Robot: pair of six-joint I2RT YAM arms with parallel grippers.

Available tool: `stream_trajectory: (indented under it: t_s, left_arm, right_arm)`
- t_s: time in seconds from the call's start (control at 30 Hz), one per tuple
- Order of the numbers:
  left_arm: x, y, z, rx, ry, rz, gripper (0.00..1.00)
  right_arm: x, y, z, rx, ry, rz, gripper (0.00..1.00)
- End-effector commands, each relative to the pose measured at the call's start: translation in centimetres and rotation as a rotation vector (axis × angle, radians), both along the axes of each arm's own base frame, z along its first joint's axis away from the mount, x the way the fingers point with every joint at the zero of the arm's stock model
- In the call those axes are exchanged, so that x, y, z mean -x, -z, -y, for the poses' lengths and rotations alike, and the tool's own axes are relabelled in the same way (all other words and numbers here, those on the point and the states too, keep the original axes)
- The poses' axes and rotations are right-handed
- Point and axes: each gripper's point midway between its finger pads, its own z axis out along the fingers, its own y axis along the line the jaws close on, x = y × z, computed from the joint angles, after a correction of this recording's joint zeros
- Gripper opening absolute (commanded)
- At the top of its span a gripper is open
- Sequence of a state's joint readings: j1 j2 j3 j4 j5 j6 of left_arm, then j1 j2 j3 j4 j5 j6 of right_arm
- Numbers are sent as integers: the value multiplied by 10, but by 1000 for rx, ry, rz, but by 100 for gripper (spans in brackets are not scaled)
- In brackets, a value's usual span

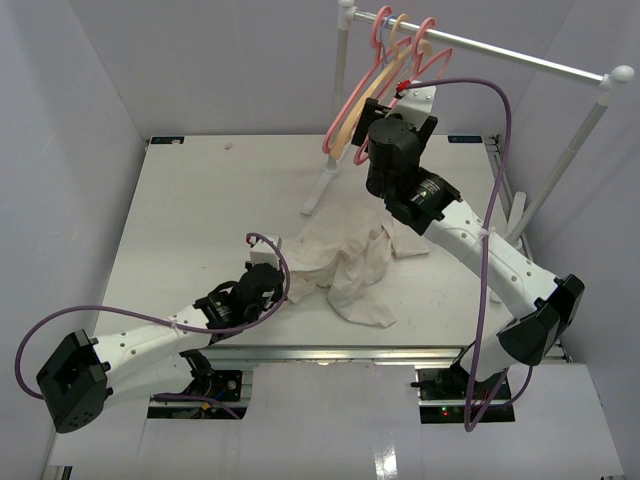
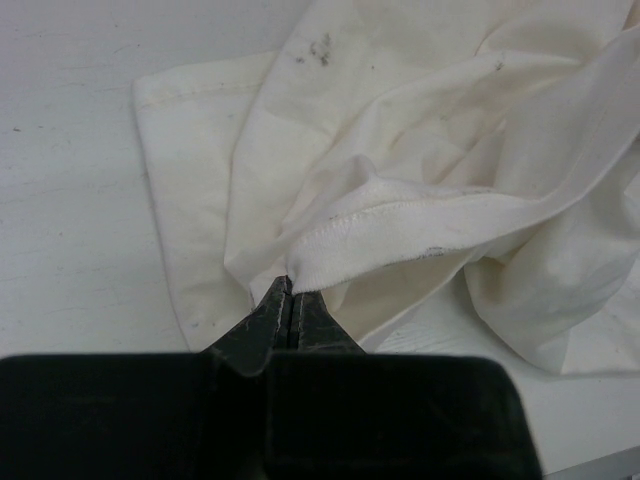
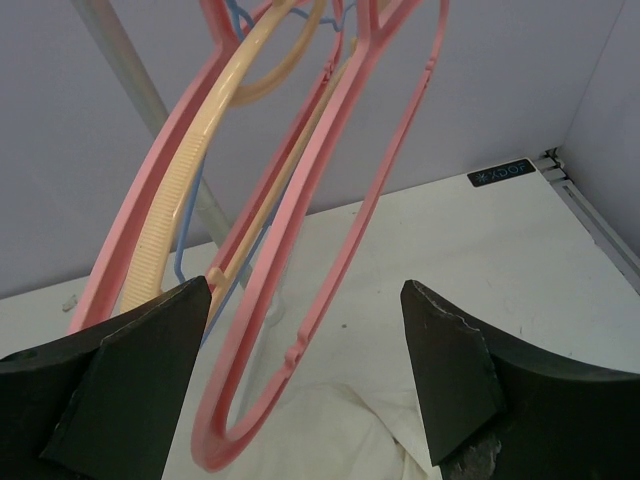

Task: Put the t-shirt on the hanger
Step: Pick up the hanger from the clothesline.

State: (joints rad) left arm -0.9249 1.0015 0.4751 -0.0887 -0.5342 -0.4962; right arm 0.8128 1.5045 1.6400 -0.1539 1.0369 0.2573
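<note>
Left wrist view is showing the left gripper pressing its jaws together on the collar edge of the t-shirt, which is lying crumpled on the table. Farther back, the right gripper is standing spread wide, framing the hanger hanging from the rail, apparently not touching it. Fetching the hanger and dressing it are both remaining.

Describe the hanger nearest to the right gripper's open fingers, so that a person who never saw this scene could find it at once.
Find the white clothes rail at the far right of the table; hangers hang near its left end. The wanted one is the pink hanger closest to the right gripper. Beside it hang a tan hanger, then a second pink hanger further away.
</note>
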Motion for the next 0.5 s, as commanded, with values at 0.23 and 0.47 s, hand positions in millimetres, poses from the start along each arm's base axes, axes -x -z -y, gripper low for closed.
stream_trajectory:
  t_s: [0.23,0.47]
  left_arm:
    - [-1,-6,3,10,10,14,0]
    - [-1,-5,4,8,12,11,0]
  right_arm:
    - [-25,-11,8,-21,-8,36,79]
    - [-17,-4,26,-6,50,26,66]
